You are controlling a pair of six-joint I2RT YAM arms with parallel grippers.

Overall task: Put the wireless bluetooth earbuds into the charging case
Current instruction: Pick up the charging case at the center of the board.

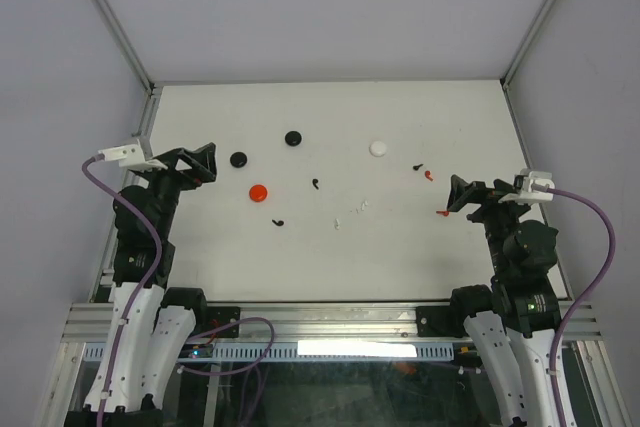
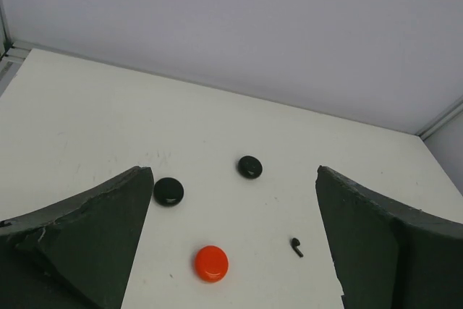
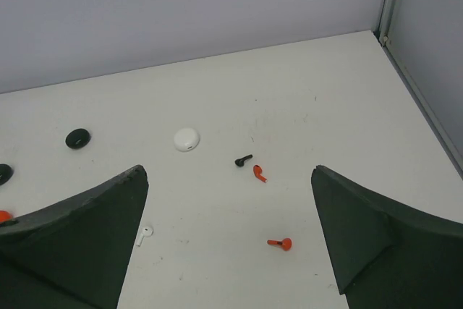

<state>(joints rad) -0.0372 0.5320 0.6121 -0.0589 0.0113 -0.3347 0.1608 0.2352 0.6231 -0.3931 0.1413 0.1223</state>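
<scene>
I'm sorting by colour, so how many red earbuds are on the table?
2. One red earbud lies beside a black earbud, right of the white case; the second red earbud lies nearer the right gripper. Its fingers may hide more.

— Where are the round cases (image 1: 293, 137)?
— Three in a row across the upper middle of the tabletop (image 1: 200, 267), one just below the leftmost.
— And the earbuds (image 1: 316, 184)?
— Scattered below the cases, some near the right pincer (image 1: 458, 195) at the right.
</scene>
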